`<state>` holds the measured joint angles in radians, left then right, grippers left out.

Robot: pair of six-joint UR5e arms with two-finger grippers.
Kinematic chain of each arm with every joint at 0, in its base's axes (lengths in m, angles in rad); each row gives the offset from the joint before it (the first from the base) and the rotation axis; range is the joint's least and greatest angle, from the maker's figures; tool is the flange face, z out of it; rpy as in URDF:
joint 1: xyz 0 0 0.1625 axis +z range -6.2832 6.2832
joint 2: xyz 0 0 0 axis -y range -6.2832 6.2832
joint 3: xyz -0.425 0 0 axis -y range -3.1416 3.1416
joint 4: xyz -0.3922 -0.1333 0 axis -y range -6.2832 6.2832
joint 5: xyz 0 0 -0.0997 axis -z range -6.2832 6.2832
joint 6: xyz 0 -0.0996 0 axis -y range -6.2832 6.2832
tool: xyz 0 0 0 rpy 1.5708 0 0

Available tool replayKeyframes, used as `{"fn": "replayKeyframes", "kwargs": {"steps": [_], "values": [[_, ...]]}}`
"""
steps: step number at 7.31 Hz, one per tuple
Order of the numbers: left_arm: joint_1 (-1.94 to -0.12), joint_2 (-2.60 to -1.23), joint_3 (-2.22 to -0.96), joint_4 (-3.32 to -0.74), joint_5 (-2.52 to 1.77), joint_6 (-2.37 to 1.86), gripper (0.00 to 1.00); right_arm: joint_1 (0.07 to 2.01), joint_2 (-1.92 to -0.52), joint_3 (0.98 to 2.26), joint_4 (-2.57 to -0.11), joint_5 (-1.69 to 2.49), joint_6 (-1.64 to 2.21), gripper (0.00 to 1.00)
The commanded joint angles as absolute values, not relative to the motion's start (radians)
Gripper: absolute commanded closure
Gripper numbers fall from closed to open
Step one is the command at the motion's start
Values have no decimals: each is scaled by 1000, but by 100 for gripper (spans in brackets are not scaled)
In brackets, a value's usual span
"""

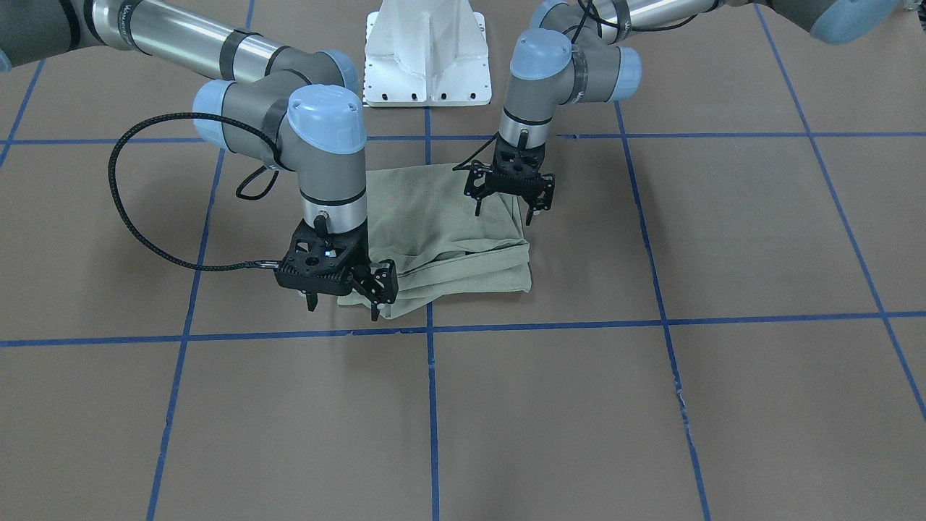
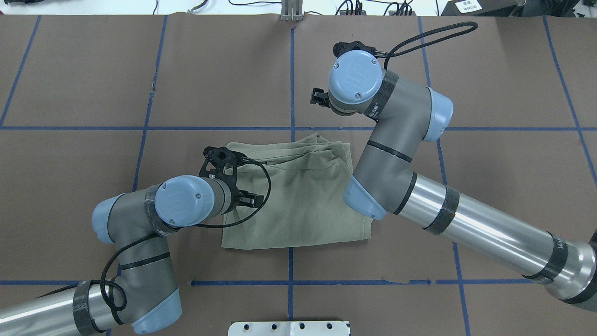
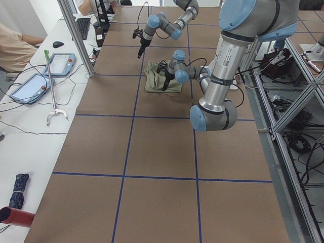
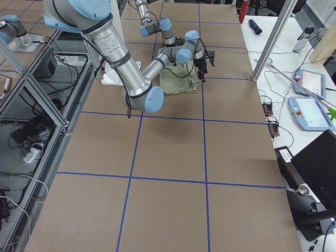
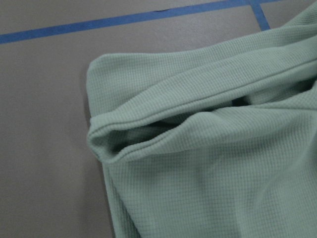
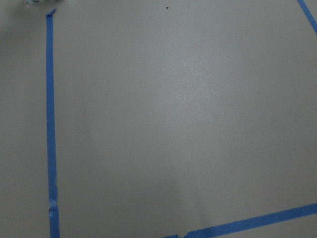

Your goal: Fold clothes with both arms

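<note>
The clothes are one sage-green knit shirt (image 1: 448, 231), folded into a rough rectangle on the brown table, also visible from overhead (image 2: 298, 205). My left gripper (image 1: 504, 213) hangs open just above the shirt's left edge, holding nothing. The left wrist view shows a layered folded corner of the shirt (image 5: 208, 148) close below, with no fingers in it. My right gripper (image 1: 343, 304) is open and raised above the table at the shirt's far corner, empty. The right wrist view shows only bare table and blue tape (image 6: 49, 124).
The white pedestal base (image 1: 427, 54) stands behind the shirt at the robot's side. Blue tape lines (image 1: 432, 405) divide the brown table into squares. A side bench with tablets (image 3: 31, 86) and a seated person's arm (image 3: 15, 43) lies beyond the far edge.
</note>
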<state>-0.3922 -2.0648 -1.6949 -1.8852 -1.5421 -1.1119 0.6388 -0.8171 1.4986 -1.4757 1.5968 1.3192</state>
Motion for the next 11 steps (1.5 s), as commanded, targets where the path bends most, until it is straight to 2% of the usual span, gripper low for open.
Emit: {"fn": "replayKeyframes", "kwargs": {"steps": [1,3,5,7,9,10,11], "values": [[-469,-2127,-1598,-1884,-1535,-1118,0,638,-819,1499,-1476,1597,1319,0],[-595,-2256,-1370,-1931,-1542,-1106,0,638,-825,1499,-1474,1597,1319,0],[-713,-2267,-1196,-2061,-1543,-1002,0,638,-850,1499,-1431,1597,1319,0],[-747,-2267,-1206,-2118,-1691,-947,0,634,-848,1499,-1424,1597,1333,0],[-755,-2223,-1305,-2138,-1758,-945,0,606,-851,1499,-1425,1595,1348,0],[-755,-2203,-1334,-2143,-1758,-945,0,556,-854,1493,-1425,1582,1444,6],[-755,-2201,-1335,-2143,-1758,-945,0,510,-856,1490,-1427,1562,1519,20]]}}
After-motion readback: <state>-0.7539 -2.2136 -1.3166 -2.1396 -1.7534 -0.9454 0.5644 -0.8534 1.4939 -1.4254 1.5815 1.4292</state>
